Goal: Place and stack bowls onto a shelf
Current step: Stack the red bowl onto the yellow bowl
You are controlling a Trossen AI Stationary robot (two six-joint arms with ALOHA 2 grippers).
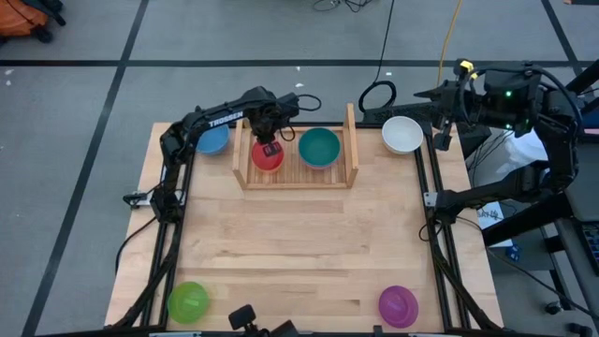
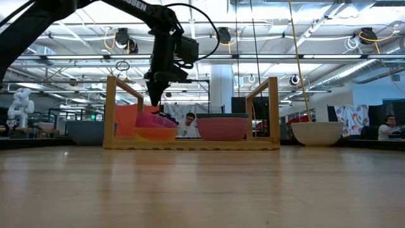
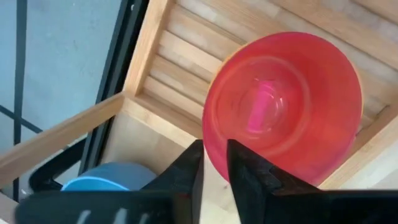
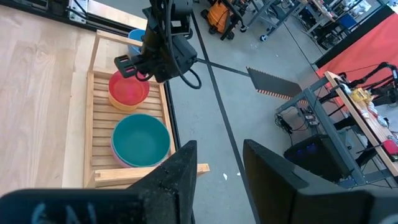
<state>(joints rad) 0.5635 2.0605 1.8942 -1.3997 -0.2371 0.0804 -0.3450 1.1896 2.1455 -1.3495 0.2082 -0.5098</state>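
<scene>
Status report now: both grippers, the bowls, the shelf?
Left gripper over red bowl on shelf, fingers at its rim. Right gripper open, parked off table. Teal bowl beside. Nothing in the way.

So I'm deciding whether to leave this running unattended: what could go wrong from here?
1. The left gripper sits at the rim of the red-magenta bowl on the shelf; pulling away could drag or tip that bowl off the yellow bowl beneath it.
2. The stack sits close to the shelf's side board, so the arm might bump it.
3. The green bowl and purple bowl lie near the table's edge, easy to nudge off.
</scene>
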